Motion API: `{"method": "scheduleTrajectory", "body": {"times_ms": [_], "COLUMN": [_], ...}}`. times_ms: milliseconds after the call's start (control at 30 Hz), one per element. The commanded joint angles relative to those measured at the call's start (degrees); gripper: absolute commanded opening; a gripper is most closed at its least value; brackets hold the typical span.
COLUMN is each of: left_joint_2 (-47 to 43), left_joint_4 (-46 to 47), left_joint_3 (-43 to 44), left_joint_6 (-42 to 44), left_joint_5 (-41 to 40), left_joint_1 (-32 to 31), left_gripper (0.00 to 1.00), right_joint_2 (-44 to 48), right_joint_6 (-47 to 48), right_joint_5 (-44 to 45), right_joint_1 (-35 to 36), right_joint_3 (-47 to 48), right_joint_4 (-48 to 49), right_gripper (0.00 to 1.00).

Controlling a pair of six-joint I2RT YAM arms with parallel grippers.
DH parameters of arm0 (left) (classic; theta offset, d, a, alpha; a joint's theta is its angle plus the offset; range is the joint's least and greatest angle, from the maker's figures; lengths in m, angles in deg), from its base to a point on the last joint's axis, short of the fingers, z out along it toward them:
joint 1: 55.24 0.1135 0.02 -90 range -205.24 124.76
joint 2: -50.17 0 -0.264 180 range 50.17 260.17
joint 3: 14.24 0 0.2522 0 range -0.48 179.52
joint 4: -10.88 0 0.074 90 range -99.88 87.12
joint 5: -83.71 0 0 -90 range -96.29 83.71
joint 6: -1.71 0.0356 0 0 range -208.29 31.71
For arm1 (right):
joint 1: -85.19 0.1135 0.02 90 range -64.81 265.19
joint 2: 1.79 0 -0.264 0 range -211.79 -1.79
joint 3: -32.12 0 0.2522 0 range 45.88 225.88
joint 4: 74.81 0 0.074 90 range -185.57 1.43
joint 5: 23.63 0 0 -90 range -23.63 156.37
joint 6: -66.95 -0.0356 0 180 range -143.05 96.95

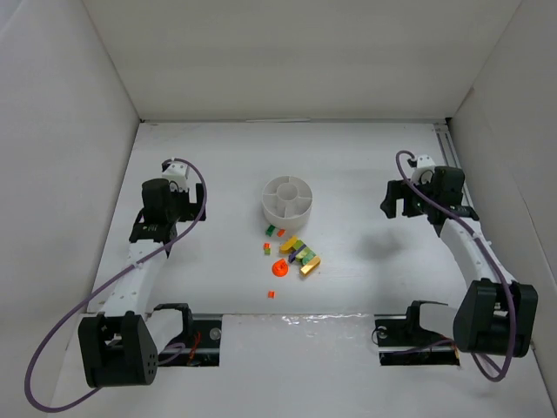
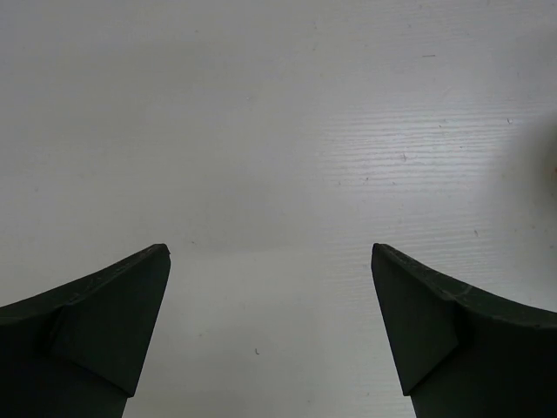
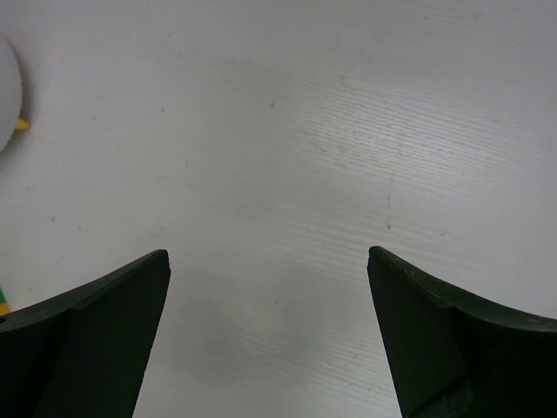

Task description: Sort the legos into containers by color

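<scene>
**Desk:** Where are your hands right now?

**Me:** My left gripper [image 2: 270, 252] hangs over the table [image 2: 278, 131] with its jaws spread wide, and only white surface shows between them. My right gripper [image 3: 268, 252] is the same, fingers well apart and gripping nothing.

**Desk:** And the dish?

**Me:** The round white dish [image 1: 277, 212] sits between my two hands. It is off to the right of my left gripper and off to the left of my right one, well apart from both. From above I can see its wedge compartments around a small central well.

**Desk:** The legos?

**Me:** Every one I can see lies on the table outside the dish. They are on its near side, further back toward my arm bases than either hand.

- **By the dish:** A green bit [image 1: 270, 231] and an orange bit [image 1: 280, 232] lie side by side just beside the dish wall.
- **The clump:** Nearer the bases lies the multicolour clump [image 1: 300, 254]. I make out yellow, green and a darker piece in it, but it is too small for me to tell how they join.
- **Left of the clump:** A small orange brick [image 1: 266, 248] lies to its left. An orange-red round piece [image 1: 280, 268] lies just beside the clump on the same side.
- **Nearest the bases:** A last orange speck [image 1: 271, 293] lies alone.

**Desk:** Is either hand touching anything?

**Me:** No. Both are out to the sides, with the whole scatter lying inward of them.
</scene>
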Motion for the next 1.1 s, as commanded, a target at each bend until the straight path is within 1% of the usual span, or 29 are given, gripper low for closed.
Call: {"method": "scheduleTrajectory", "body": {"times_ms": [0,100,200,233,333,367,500,567,600,733,767,800,833,867,900,967,1000,1033,1067], "left_joint_2": [-1.1,-1.6,-1.1,-1.1,-0.6,-0.6,-0.6,-0.6,-0.6,-1.8,-2.4,-2.4,-2.4,-2.4,-2.4,-2.4,-2.4,-2.4,-1.9], "left_joint_4": [1.3,1.3,0.8,0.8,0.8,0.8,0.3,-1.0,-1.0,-1.0,-1.0,-1.5,-1.5,-1.5,-2.0,-2.0,-2.0,-2.0,-2.0], "left_joint_3": [0.1,0.7,1.2,1.8,2.5,3.1,3.7,3.7,3.7,3.7,3.7,3.2,3.2,3.2,3.2,3.2,3.2,3.2,3.2], "left_joint_6": [0.5,1.0,1.5,1.5,1.5,2.0,2.6,2.6,3.2,4.4,4.4,4.4,4.9,4.9,4.9,4.9,4.9,4.9,4.9], "left_joint_5": [0.5,-0.5,-0.6,-0.6,-1.6,-1.6,-1.6,-1.6,-1.6,-2.2,-2.2,-2.2,-2.2,-2.2,-2.2,-2.2,-2.2,-2.2,-2.2], "left_joint_1": [0.1,0.1,0.1,0.1,0.1,0.1,0.1,0.1,0.1,0.1,0.1,0.1,0.1,0.1,0.1,0.1,0.1,0.1,0.1], "left_gripper": [1.0,1.0,1.0,1.0,1.0,1.0,1.0,1.0,1.0,1.0,1.0,1.0,1.0,1.0,1.0,1.0,1.0,1.0,1.0], "right_joint_2": [3.4,6.2,8.1,9.0,10.7,10.7,8.3,7.7,7.7,7.1,5.8,5.8,4.9,3.8,3.2,1.7,0.0,-0.9,-1.8], "right_joint_6": [4.5,7.3,8.5,8.5,8.5,8.5,8.5,10.4,11.3,17.4,19.2,20.2,21.1,23.5,25.0,27.6,30.4,31.8,33.0], "right_joint_5": [-9.0,-11.3,-11.3,-10.5,-9.1,-9.1,-9.1,-9.6,-10.1,-11.2,-11.8,-11.8,-11.8,-11.8,-11.8,-11.8,-10.9,-10.0,-8.1], "right_joint_1": [-0.4,1.7,7.5,11.3,17.9,20.7,25.1,27.6,30.7,37.7,38.7,39.8,42.3,43.7,45.1,49.6,51.6,53.4,57.0], "right_joint_3": [0.3,-0.2,-0.2,-0.2,0.3,0.3,1.4,1.4,1.4,2.7,3.3,4.0,5.5,6.3,7.1,9.0,9.0,9.8,10.6], "right_joint_4": [-2.5,-4.8,-7.5,-8.3,-9.4,-9.4,-10.0,-10.8,-11.5,-14.5,-15.1,-15.6,-16.1,-16.1,-17.7,-18.2,-18.8,-18.8,-18.8], "right_gripper": [1.0,1.0,1.0,1.0,1.0,1.0,1.0,1.0,0.98,0.89,0.83,0.8,0.77,0.7,0.66,0.6,0.54,0.51,0.48]}}
